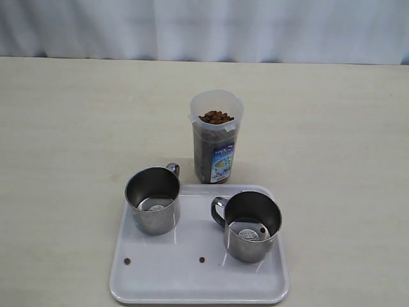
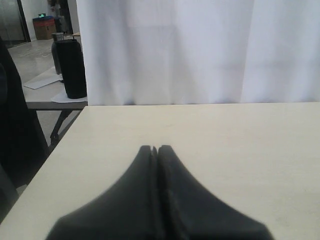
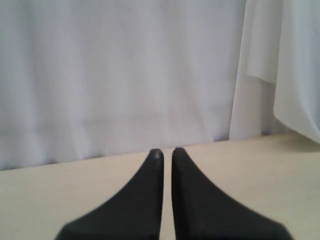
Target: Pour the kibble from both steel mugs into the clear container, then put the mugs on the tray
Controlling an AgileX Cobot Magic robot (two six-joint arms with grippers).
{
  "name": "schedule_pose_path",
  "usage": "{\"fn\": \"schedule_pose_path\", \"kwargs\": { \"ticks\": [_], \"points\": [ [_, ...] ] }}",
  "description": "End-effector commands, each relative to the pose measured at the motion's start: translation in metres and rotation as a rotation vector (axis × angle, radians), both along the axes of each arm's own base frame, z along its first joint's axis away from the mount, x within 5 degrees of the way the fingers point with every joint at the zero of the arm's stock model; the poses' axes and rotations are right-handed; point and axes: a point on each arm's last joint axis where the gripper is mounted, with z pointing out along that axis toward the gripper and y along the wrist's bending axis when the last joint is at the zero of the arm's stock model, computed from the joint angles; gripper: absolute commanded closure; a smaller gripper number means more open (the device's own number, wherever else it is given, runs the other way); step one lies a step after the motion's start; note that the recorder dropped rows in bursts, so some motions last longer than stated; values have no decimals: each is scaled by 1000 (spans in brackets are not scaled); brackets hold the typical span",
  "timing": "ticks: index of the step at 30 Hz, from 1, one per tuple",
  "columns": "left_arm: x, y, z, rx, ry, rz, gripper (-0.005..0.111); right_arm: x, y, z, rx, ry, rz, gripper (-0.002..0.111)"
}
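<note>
- Kibble filled the clear container almost up to its rim. The container stood on the desk just beyond the far edge of the tray, near the middle.
- Both steel mugs stood upright on the tray, the left mug at the far left and the right mug nearer on the right, apart from each other. So the task looked practically finished.
- One loose pellet and a second pellet lay on the near part of the tray, and a third pellet seemed to sit inside the right mug. Judged strictly, these could make the pouring count as incomplete.
- The left claw was pressed fully closed and held nothing. The right claw showed only a thin slit between its tips and also held nothing. Both pointed over bare desk, outside the exterior view.
- In my judgement, a new reach toward the tray could knock the tall, full container, because it stood so close to the far edge, and it would spill easily.
- A bump of the tray could also roll the loose pellets onto the desk.
</note>
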Motion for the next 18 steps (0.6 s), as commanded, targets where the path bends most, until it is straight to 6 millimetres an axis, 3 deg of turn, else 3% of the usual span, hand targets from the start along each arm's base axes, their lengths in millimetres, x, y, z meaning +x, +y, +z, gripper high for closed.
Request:
{"fn": "schedule_pose_path", "kwargs": {
  "ticks": [1,6,18],
  "points": [
    [0,-1,1,-4,-14,-10,107,0,1,-14,-8,136,20,104],
    [0,-1,0,-4,-8,-10,107,-1,3,-21,-53,216,65,104],
    [0,-1,0,-4,-6,-10,107,-2,13,-15,-148,140,257,104]
  ]
}}
